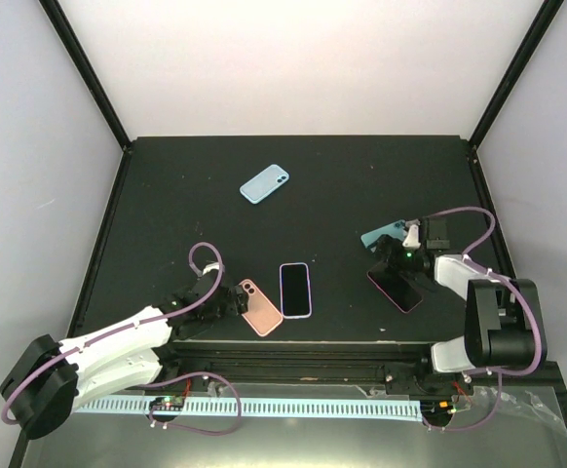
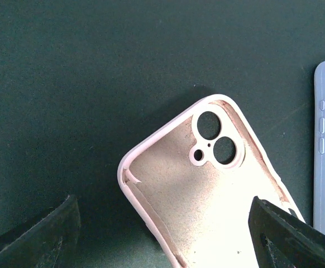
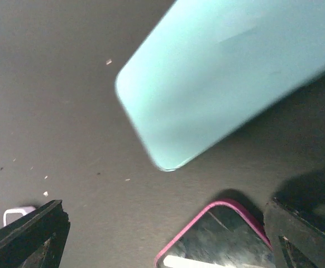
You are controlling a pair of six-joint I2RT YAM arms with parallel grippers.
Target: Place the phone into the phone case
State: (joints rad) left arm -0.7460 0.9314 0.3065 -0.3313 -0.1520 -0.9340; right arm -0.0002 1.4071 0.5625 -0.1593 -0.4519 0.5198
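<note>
On the black worktop (image 1: pixel 167 214), close to the front edge: a pink phone case (image 1: pixel 261 307), hollow side up, camera cut-outs toward the far end, nothing inside. Just to its right, touching it at the near corner: a phone (image 1: pixel 295 290) with a pale lilac rim, screen up, its side buttons showing in the left wrist view. Over the far part of the pink case, the left claw (image 1: pixel 227 302): spread wide, clamped on nothing, one finger (image 2: pixel 39 237) off to the case's left, the other overlapping its right edge; cannot tell whether touching. Further right: a second phone (image 1: pixel 395 290) with a magenta rim, screen up, lying askew, and just beyond it a teal case (image 1: pixel 385 235), smooth back up. Above the strip of worktop between those two, the right claw (image 1: pixel 405 258): likewise wide apart, gripping nothing. Well apart from everything else, toward the far middle: a light blue phone case (image 1: pixel 264 183), back up, lying at a slant; cannot tell whether filled.
</note>
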